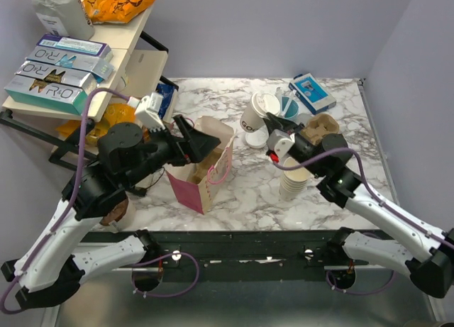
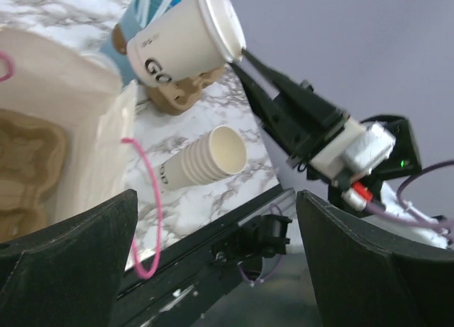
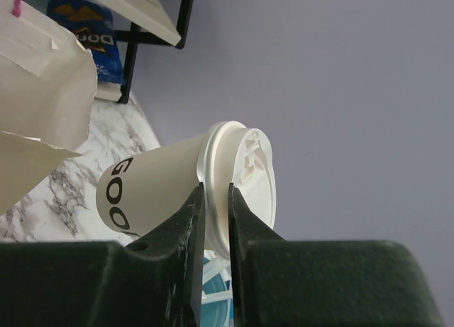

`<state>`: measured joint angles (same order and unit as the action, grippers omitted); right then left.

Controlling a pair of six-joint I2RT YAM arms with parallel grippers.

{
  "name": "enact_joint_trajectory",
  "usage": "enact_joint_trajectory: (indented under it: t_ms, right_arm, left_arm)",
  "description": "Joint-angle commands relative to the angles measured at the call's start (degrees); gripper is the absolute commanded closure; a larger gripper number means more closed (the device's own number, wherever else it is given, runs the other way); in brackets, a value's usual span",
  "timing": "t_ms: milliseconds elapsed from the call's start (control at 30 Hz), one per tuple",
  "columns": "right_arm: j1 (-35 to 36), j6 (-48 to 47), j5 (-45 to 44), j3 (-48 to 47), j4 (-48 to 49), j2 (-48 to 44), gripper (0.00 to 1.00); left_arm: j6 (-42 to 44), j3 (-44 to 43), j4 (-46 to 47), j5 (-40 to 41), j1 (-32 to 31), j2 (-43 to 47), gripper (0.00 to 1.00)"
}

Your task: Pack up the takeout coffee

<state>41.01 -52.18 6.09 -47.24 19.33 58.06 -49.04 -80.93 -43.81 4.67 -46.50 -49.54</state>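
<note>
The takeout coffee (image 1: 254,118) is a white lidded cup with dark lettering, held off the table and tilted on its side. My right gripper (image 1: 269,128) is shut on the rim of its lid; in the right wrist view both fingers pinch the lid edge (image 3: 215,189) of the coffee (image 3: 152,189). The left wrist view shows the coffee (image 2: 181,43) hanging from the right gripper (image 2: 245,57). My left gripper (image 1: 201,144) stands wide open at the mouth of the pink-and-cream paper bag (image 1: 207,178), nothing between its fingers (image 2: 85,256).
Inside the bag (image 2: 78,107) lies a cardboard cup carrier (image 2: 28,157). A stack of lidless cream cups (image 1: 294,181) stands right of the bag. Behind it are a brown carrier (image 1: 320,127), a light-blue mug (image 1: 287,106) and a blue box (image 1: 312,93). A shelf (image 1: 64,64) stands at left.
</note>
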Motion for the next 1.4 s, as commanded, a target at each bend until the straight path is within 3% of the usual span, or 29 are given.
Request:
enact_joint_trajectory:
  t_ms: [0,133,267,367,467,767,1033,1367]
  right_arm:
    - [1.8,-4.9,1.0,4.8,-1.9,-7.5,0.99]
    - [3.1,-6.5,6.8,6.5,-7.7,-13.6,0.99]
    - [3.7,-8.8,11.0,4.0,-14.8,-14.9,0.99]
    - [4.2,-12.6,13.0,1.9,-21.4,-14.6,0.99]
    - [4.4,-13.6,14.0,1.5,-21.5,-15.0,0.99]
    - [4.9,-16.6,15.4,-0.5,-25.2,-15.3,0.99]
    - [5.7,-15.9,15.2,-0.6,-28.1,-15.7,0.99]
    - [6.4,-17.4,14.0,-0.6,-28.0,-15.3,0.99]
  left_arm:
    - [-0.4,-6.4,5.3,-10.1,0.3,-9.1,0.01]
    - [5.9,-12.3,5.1,-12.9,0.1,-18.5,0.01]
    - [10.6,-25.7,-6.6,-12.0,0.1,-26.4,0.01]
    - [12.5,-30.1,-10.6,-11.8,0.1,-29.4,0.01]
    - [12.8,-32.8,-16.3,-9.8,0.0,-31.9,0.01]
    - [11.2,-31.8,-19.9,-9.3,0.0,-36.0,0.11]
    - [8.2,-31.0,-18.6,-8.0,-0.3,-39.5,0.29]
    - [5.2,-32.7,-21.9,-6.1,-1.0,-42.4,0.44]
